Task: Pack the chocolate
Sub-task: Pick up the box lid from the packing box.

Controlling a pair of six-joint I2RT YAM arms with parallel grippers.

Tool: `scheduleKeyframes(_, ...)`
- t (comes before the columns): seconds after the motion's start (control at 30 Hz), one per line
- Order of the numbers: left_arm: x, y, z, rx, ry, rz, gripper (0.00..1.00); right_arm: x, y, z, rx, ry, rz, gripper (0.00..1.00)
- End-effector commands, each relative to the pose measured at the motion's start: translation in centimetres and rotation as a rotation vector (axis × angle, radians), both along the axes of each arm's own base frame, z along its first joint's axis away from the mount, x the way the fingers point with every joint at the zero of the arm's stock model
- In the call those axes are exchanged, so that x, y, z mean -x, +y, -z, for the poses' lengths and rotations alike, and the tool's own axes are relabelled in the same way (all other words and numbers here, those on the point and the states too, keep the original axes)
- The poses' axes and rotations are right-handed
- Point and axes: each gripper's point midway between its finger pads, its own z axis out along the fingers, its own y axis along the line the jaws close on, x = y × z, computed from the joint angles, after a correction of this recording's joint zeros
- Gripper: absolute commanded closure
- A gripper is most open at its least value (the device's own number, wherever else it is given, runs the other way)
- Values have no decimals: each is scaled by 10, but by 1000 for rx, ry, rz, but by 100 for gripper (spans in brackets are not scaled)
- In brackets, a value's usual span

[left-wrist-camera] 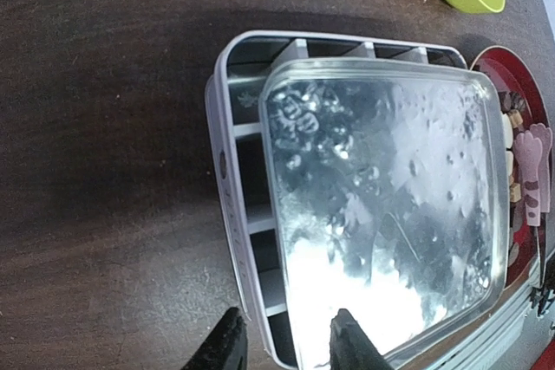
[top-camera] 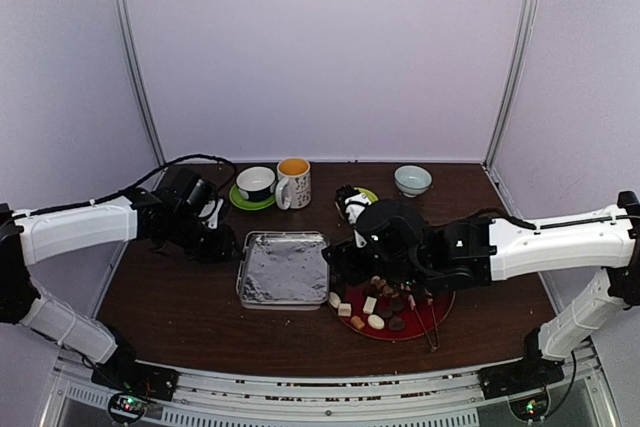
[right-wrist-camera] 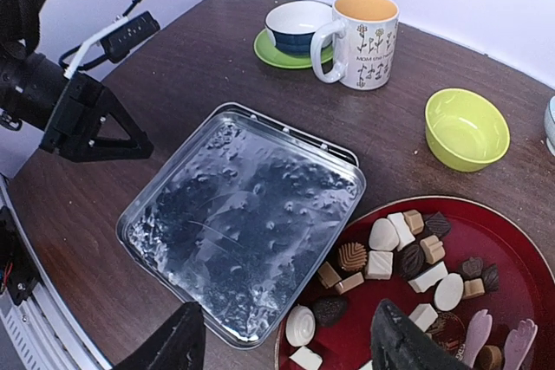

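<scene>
The chocolate [right-wrist-camera: 408,253], small pieces in white, cream, tan and dark brown, lay heaped on a red plate [right-wrist-camera: 520,231] on the dark wooden counter [top-camera: 180,297], just to the right of a square metal tin [left-wrist-camera: 227,188]. A silvery embossed lid [left-wrist-camera: 381,205] sat askew on the tin, leaving a strip of divided compartments showing along two sides. The left end effector [left-wrist-camera: 290,348] hung at the tin's left side with its fingers a moderate gap apart. Its own camera showed the tin's wall in that gap, and the other wrist view showed it beside the tin, with no contact to be made out. The right end effector [right-wrist-camera: 286,348] hovered over the plate's near-left edge and the tin's adjoining corner, fingers spread wide and holding nothing. A round white piece lay just below the gap. The pale ends of pink tongs [right-wrist-camera: 499,344] rested on the plate among the pieces. Toward the back of the counter stood a flowered mug [right-wrist-camera: 364,41], a cup [right-wrist-camera: 295,23] on a green saucer [right-wrist-camera: 269,49], a green bowl [right-wrist-camera: 466,127] and a pale bowl [top-camera: 412,179].
</scene>
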Motion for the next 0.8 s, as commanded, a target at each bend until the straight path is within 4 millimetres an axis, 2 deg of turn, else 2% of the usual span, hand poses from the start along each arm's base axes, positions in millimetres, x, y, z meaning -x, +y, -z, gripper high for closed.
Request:
scheduleKeyframes(0.0, -9, -10, -3, -1, -20, 19, 65, -6, -3, -17, -62, -37, 29, 34)
scheduleKeyframes(0.23, -12, -19, 9, -20, 13, 45, 71, -8, 1, -18, -62, -40, 24, 34)
scheduleKeyframes(0.43, -13, -15, 19, -58, 29, 38, 71, -6, 5, -17, -64, -33, 4, 33)
scheduleKeyframes(0.5, -12, -16, 23, -65, 41, 43, 75, -7, 5, -16, -62, -33, 5, 33)
scheduleKeyframes(0.57, -11, -18, 25, -62, 51, 55, 80, -7, 6, -16, -62, -33, 4, 33)
scheduleKeyframes(0.77, -9, -23, 24, -62, 51, 62, 81, -7, 11, -12, -45, -23, -8, 33)
